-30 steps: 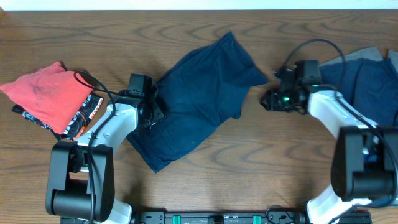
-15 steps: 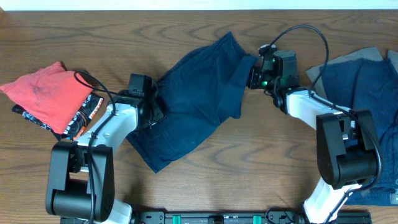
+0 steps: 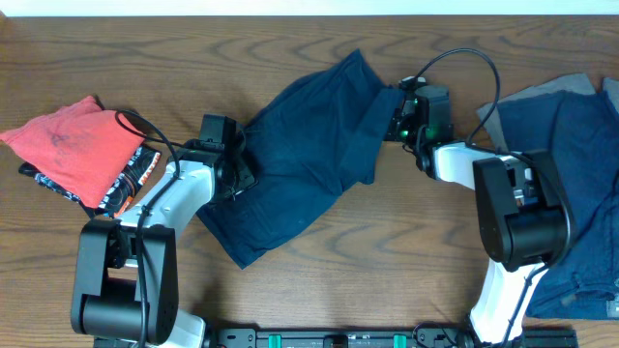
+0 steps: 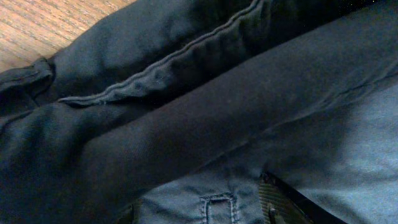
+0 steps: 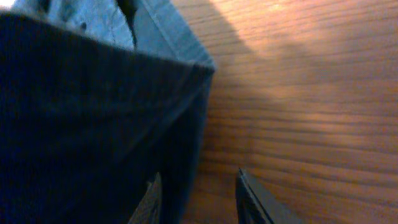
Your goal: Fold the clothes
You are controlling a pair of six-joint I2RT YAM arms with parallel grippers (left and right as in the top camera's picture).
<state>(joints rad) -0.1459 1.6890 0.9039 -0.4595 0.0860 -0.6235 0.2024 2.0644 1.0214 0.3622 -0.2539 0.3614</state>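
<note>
A dark navy garment point(image 3: 309, 145) lies crumpled at the table's middle. My left gripper point(image 3: 235, 174) rests on its left edge. In the left wrist view the fingers point(image 4: 202, 211) stand apart with navy fabric point(image 4: 186, 124) and a belt loop between them. My right gripper point(image 3: 395, 116) is at the garment's right corner. In the right wrist view its fingers point(image 5: 198, 199) are open, and the edge of the fabric point(image 5: 93, 112) lies between them above bare wood.
A red garment point(image 3: 73, 145) lies at the far left on a black one with orange-white print point(image 3: 131, 184). A pile of navy garments point(image 3: 571, 135), one grey-edged point(image 3: 561, 87), covers the right side. Bare wood lies in front.
My right arm has swung left from near the right pile to the navy garment's right corner. The left arm has not moved, but the garment's right corner has shifted back a little.
</note>
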